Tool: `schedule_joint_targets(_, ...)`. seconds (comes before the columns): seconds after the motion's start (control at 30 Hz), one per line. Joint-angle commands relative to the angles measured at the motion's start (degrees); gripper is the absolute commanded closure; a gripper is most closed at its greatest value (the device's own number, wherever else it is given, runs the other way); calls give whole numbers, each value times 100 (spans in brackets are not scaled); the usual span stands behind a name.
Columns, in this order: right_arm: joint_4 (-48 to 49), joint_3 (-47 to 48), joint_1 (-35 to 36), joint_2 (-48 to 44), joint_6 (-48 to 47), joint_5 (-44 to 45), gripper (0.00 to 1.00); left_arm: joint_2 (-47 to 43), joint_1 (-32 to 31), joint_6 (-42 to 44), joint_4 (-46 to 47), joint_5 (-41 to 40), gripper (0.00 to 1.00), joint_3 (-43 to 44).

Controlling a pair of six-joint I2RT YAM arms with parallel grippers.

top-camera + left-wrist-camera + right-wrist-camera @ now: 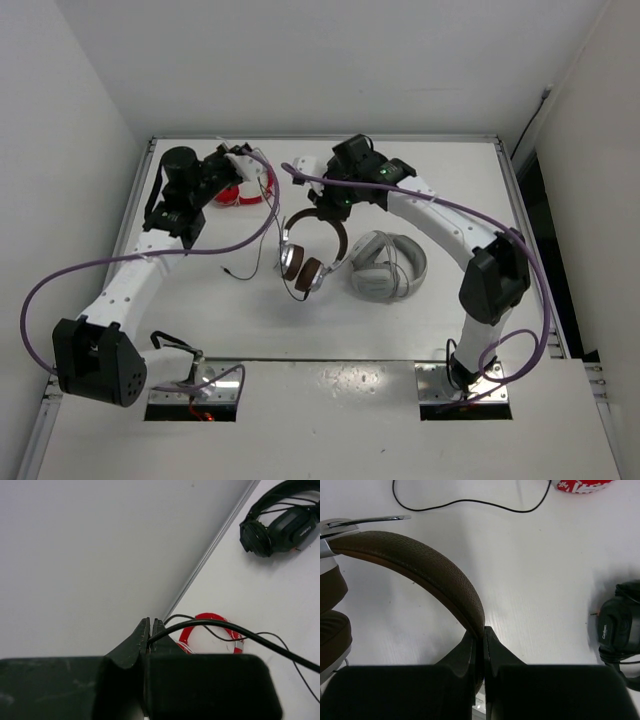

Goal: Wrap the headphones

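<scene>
The brown headphones are held up over the table's middle, silver cups and brown pads toward the arms. My right gripper is shut on the top of the brown headband, seen close in the right wrist view, with the ear pads at left. The thin black cable loops left over the table and rises to my left gripper. That gripper is shut on the cable near the back wall.
The red headphones lie under my left gripper, also in the left wrist view. The larger light grey headphones lie just right of the brown ones. The white back wall is close behind.
</scene>
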Motion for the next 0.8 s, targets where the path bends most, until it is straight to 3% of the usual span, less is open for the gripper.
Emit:
schedule_joint_targets(0.0, -27, 285, 94, -205, 78, -563, 100, 128, 114, -972, 402, -29, 100, 366)
schedule_joint_targets(0.43, -133, 593, 252, -381, 78, -1118, 100, 787, 114, -2485, 174, 497, 100, 621)
schedule_joint_targets(0.77, 87, 646, 253, -575, 139, -1241, 100, 1367, 114, -3031, -186, 656, 100, 788)
